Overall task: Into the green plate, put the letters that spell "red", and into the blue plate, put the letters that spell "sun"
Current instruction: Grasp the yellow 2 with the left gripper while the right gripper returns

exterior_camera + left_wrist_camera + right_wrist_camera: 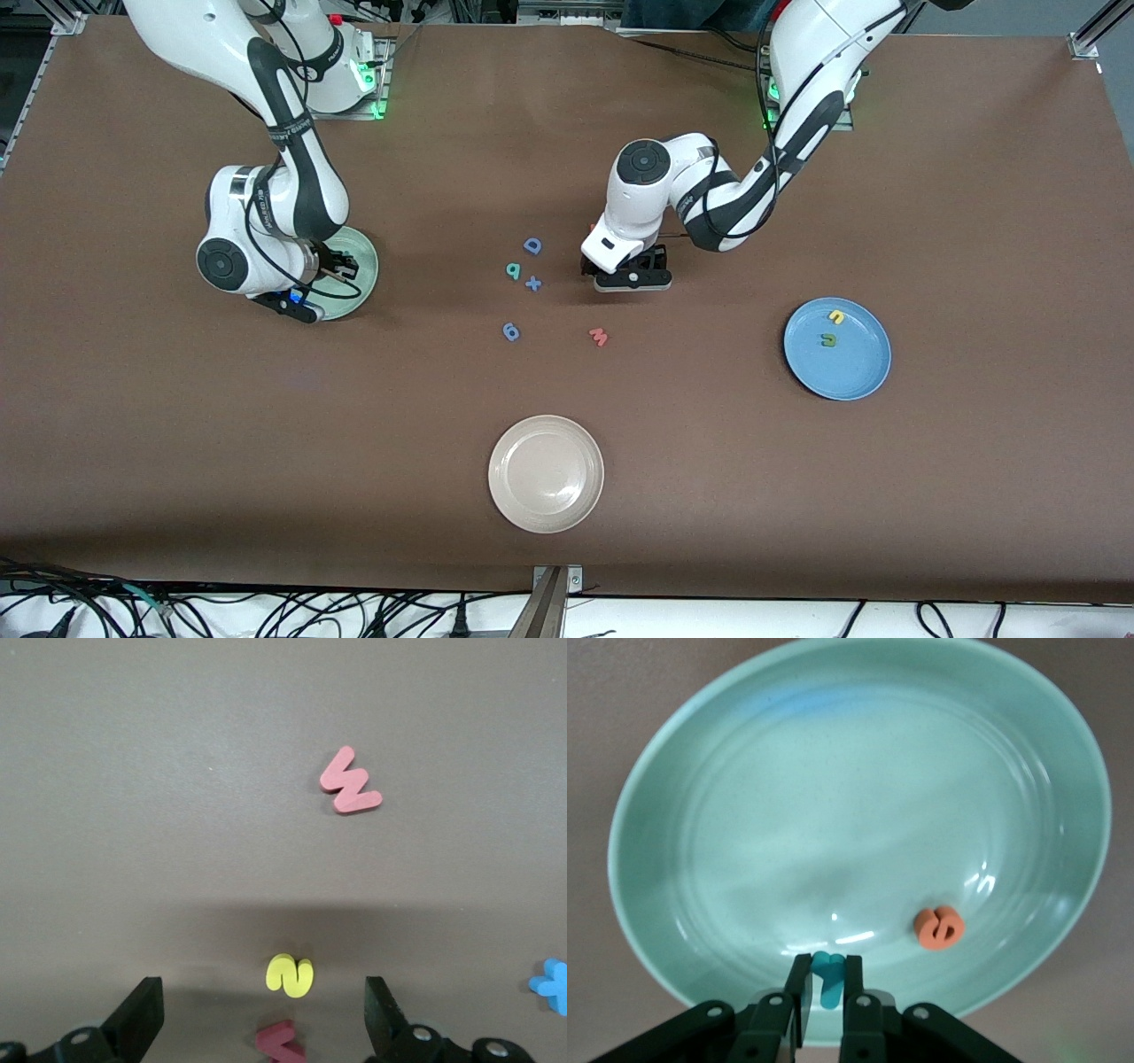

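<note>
My right gripper (826,981) hangs low over the green plate (833,806), shut on the teal "r" (829,978). An orange "e" (939,927) lies in that plate. In the front view the right gripper (332,270) covers part of the green plate (361,264). My left gripper (262,1020) is open, low over the table, with the yellow "s" (290,975) between its fingers, untouched. In the front view the left gripper (631,276) hides the "s". The blue plate (842,372) holds the yellow "u" (835,316) and olive "n" (828,339). A teal "q" or "9" lies mid-table.
A dark red letter (282,1043) lies beside the "s". A salmon "W" (599,336), a blue "D" (532,245), a blue cross (533,283) and a blue digit (510,331) lie mid-table. A white plate (546,473) sits nearer the front camera.
</note>
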`<state>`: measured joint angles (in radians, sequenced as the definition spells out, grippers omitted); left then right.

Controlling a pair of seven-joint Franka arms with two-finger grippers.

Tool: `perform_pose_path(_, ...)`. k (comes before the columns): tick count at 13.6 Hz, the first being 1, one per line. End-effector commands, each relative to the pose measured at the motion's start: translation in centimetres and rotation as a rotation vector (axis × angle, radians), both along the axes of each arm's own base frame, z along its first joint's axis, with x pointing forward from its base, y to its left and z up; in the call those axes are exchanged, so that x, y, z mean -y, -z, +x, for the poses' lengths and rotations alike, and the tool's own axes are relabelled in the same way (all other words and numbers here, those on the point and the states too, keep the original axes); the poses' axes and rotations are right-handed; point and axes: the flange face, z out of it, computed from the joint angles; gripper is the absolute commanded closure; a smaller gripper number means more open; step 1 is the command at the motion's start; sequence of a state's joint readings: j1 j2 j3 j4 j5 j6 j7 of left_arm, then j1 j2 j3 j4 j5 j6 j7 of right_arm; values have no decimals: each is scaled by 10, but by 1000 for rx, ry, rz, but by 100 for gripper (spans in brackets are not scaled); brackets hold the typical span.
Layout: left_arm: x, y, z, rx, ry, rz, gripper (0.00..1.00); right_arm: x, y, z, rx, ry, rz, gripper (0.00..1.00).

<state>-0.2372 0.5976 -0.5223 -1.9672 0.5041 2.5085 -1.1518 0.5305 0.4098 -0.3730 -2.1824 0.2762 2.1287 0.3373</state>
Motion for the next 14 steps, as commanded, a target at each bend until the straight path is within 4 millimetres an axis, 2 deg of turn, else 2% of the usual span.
perform_pose_path(1,4,12,2,30,39,4,0,0,11,-7,11,-8,15,85)
perform_pose_path(2,4,17,3,41,64,14,0,0,10,-6,13,-9,15,81)
perform_pose_path(3,5,19,1,45,78,20,0,0,10,-6,13,-10,16,71)
perform_pose_path(5,8,21,1,44,85,19,0,0,10,-6,13,-10,16,44)
perform_pose_path(6,11,25,-2,39,90,18,0,-1,9,-5,12,-8,18,36)
perform_pose_path(9,16,27,-3,36,97,12,4,-5,-4,-1,23,0,27,32)
perform_pose_path(11,19,30,-7,32,105,14,7,-22,-20,4,16,35,43,32)
perform_pose_path(13,19,32,-8,29,108,15,18,-50,-32,9,12,78,50,33)
perform_pose_path(14,19,32,-8,29,108,15,30,-70,-37,9,18,105,42,32)
